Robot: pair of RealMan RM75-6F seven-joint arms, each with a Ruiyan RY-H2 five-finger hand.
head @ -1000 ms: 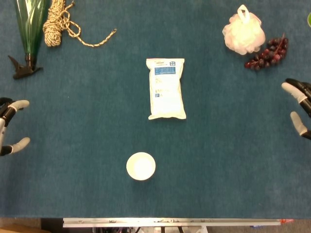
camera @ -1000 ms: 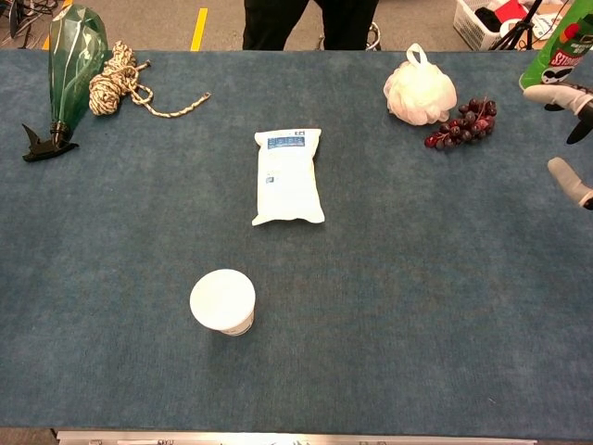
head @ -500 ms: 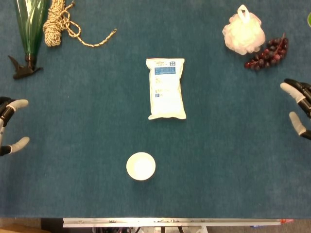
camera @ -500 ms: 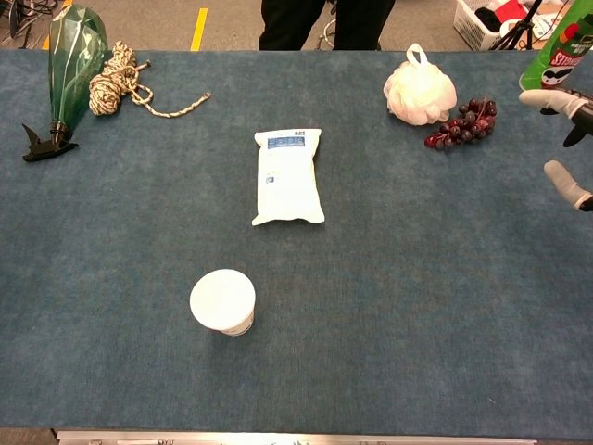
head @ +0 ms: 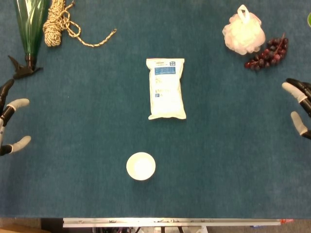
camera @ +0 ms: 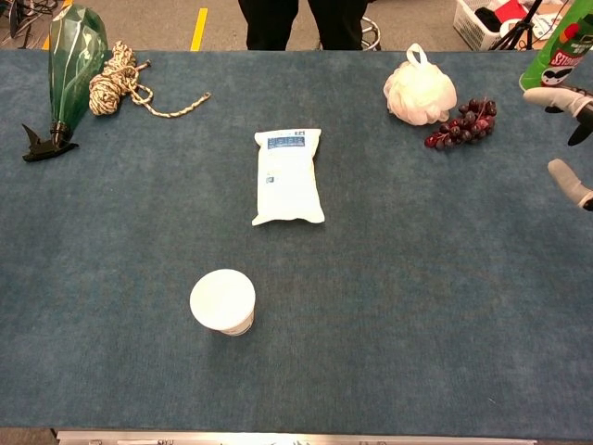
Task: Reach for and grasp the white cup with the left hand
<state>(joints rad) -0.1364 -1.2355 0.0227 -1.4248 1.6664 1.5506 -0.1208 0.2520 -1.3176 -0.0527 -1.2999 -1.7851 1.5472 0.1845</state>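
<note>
The white cup (head: 141,166) (camera: 223,301) stands upright on the blue table cloth, near the front edge and left of the middle. My left hand (head: 9,124) shows only at the left edge of the head view, fingers spread and empty, well to the left of the cup; the chest view does not show it. My right hand (head: 300,107) (camera: 569,139) sits at the right edge, fingers apart, holding nothing.
A white packet (head: 166,88) lies in the middle behind the cup. A green spray bottle (head: 29,29) and a coiled rope (head: 57,22) lie at the back left. A white bath puff (head: 244,33), dark grapes (head: 267,53) and a green can (camera: 556,51) are at the back right.
My left hand has shifted slightly, with one more dark fingertip showing at the edge. The right hand barely moved. The cup is where it was.
</note>
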